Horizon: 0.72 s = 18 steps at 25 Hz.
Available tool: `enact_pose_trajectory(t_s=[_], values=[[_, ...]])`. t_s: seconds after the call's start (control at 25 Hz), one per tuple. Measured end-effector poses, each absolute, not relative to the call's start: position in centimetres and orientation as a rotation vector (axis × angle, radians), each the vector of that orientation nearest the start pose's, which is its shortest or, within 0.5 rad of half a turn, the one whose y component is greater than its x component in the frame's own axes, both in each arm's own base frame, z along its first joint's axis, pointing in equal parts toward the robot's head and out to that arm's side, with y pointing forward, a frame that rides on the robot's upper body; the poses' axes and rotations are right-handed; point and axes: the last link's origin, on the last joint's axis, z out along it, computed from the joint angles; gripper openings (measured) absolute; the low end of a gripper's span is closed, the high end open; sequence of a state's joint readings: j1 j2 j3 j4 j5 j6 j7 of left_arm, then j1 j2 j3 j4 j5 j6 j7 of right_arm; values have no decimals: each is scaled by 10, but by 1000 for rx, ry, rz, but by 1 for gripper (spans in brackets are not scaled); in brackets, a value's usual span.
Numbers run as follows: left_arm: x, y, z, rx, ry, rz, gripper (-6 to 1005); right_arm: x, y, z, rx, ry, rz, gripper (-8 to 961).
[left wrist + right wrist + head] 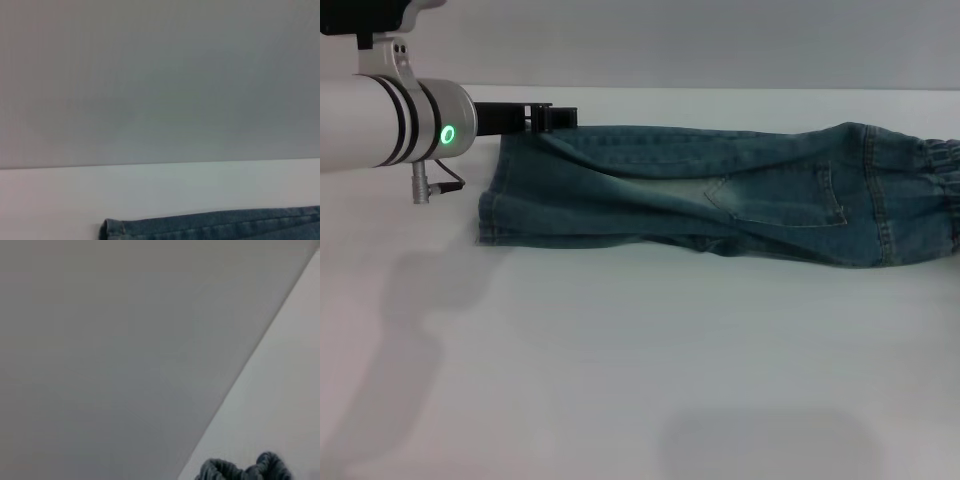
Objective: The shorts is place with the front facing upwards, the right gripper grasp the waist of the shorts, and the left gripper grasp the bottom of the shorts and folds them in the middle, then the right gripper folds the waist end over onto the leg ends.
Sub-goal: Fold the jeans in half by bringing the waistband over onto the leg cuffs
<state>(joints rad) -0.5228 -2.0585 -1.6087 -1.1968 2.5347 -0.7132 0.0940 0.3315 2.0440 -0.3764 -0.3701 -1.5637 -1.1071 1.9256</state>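
Since the shorts [720,190] already lie folded lengthwise: left gripper [552,118] at hem corner [515,150], open; right gripper unseen beyond waist [935,190].

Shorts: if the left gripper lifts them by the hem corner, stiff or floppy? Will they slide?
The shorts are probably floppy: creases run across the denim, so the free end should sag. Likely they drag rather than glide on the table. The left gripper sits at the far hem corner.

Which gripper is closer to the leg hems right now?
Left. The left gripper sits at the far corner of the leg ends; the right gripper is out of the head view, its camera near the waist.
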Motion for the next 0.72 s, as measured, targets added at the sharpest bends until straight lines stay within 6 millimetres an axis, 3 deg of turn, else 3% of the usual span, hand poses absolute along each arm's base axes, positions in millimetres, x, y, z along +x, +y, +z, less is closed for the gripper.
enact_pose_trajectory(t_s=[0.72], values=[[-188,420,-6,-2016,-1167,-266,802,396,324,40,-1255,1752,1159,662]])
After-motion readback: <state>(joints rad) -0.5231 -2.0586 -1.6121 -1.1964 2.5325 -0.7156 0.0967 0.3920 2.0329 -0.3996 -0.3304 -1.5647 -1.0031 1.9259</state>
